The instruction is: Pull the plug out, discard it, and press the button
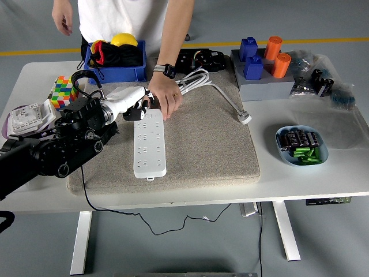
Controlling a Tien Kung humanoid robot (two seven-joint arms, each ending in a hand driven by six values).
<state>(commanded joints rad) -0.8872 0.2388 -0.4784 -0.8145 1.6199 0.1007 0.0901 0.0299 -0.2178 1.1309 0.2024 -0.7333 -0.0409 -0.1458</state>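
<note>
1. The robot's left hand (131, 104), white with dark fingertips, reaches in from the left and sits at the far end of the white power strip (150, 145). Its fingers are curled together just above that end, holding nothing; the black plug most likely lies on the mat under the robot's arm, left of the strip, though the plug is too small and hidden to make out clearly.
2. The power strip lies lengthwise on a grey mat (202, 141), its far end under the hand and its near end toward the table's front edge. Its button cannot be picked out.
3. A person's hand (165, 98), wearing a dark wristwatch, presses down on the strip's far end right beside the robot's fingers, apparently steadying it.
4. The strip's thick white cable (222, 95) loops away to the right of that end and finishes in a loose white plug head on the mat.
5. Left of the strip sit a colourful puzzle cube (64, 92) and a blue bin (115, 57) beyond the strip's far end.
6. The right arm is out of view.
7. Risks, as a judgement: the two hands are very close, so a sideways move could knock the person's fingers. A weak fingertip pinch could slip off the plug, and an angled press could tip or drag the whole strip.
</note>
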